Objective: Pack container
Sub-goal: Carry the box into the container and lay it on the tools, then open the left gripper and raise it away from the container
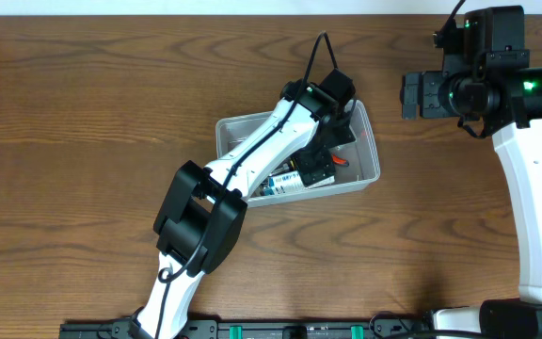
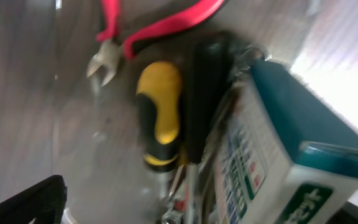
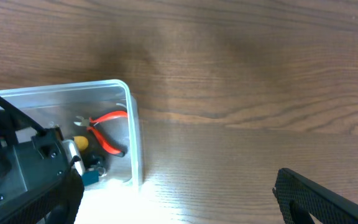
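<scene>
The clear plastic container (image 1: 369, 132) sits mid-table and also shows in the right wrist view (image 3: 133, 134). Inside it lie red-handled pliers (image 2: 160, 25), a yellow-and-black screwdriver (image 2: 159, 115) and a white-and-teal cardboard box (image 2: 272, 155). My left gripper (image 1: 320, 162) reaches down into the container, open and empty just above these things; in the left wrist view (image 2: 179, 211) both black fingers show, at the lower left and lower right. My right gripper (image 1: 412, 94) is open and empty over bare table to the right of the container, also in the right wrist view (image 3: 185, 211).
The brown wooden table (image 1: 92, 113) surrounds the container. The left arm (image 1: 200, 221) stretches from the front edge up over the container's left half. The right arm's white link (image 1: 534, 207) runs along the right edge.
</scene>
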Controlling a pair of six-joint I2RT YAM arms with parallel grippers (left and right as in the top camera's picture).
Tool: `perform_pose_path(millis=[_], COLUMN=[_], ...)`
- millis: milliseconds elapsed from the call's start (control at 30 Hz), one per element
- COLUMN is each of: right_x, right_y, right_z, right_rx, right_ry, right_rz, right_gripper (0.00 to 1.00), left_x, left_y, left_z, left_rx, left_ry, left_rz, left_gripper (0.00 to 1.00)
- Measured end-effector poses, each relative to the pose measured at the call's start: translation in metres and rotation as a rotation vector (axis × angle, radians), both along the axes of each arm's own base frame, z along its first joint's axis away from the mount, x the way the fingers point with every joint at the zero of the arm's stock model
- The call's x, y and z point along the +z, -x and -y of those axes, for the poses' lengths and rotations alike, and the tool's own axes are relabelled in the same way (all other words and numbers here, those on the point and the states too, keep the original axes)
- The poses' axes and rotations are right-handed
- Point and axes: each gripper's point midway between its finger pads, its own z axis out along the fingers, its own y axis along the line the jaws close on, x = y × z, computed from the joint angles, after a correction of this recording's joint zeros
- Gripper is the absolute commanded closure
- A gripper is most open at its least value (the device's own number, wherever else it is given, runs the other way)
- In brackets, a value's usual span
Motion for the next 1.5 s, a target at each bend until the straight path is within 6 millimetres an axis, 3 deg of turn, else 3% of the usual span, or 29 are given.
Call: perform_pose_path(millis=[300,467,600,733,867,1000,1133,1300,1400,1500], right_x=[0.000,0.000,0.000,0.000,0.000,0.000,0.000,0.000,0.000,0.000], right_y=[0.000,0.000,0.000,0.000,0.000,0.000,0.000,0.000,0.000,0.000], right_z=[0.000,0.000,0.000,0.000,0.000,0.000,0.000,0.000,0.000,0.000], right_rx=[0.000,0.000,0.000,0.000,0.000,0.000,0.000,0.000,0.000,0.000], right_ry=[0.000,0.000,0.000,0.000,0.000,0.000,0.000,0.000,0.000,0.000], right_rz=[0.000,0.000,0.000,0.000,0.000,0.000,0.000,0.000,0.000,0.000], right_gripper=[0.01,0.01,0.01,0.01,0.01,0.01,0.01,0.01,0.01,0.01], left_x=[0.002,0.017,0.054,0.131,0.213,0.248,0.247,0.234,0.234,0.233], left_y=[-0.022,-0.037,-0.052,-0.068,-0.077,-0.085,-0.089,-0.086,-0.083,-0.083], left_z=[-0.031,-0.053,-0.057,-0.064,-0.118,-0.189,-0.259,-0.322,-0.338,-0.340], left_rx=[0.082,0.174,0.236,0.379,0.695,0.949,1.176,1.416,1.484,1.502], left_ry=[-0.051,-0.036,0.040,0.192,0.310,0.338,0.296,0.254,0.252,0.257], left_rz=[0.036,0.068,0.165,0.353,0.545,0.651,0.680,0.673,0.679,0.678], left_gripper=[0.02,0.02,0.02,0.02,0.02,0.02,0.02,0.02,0.02,0.02])
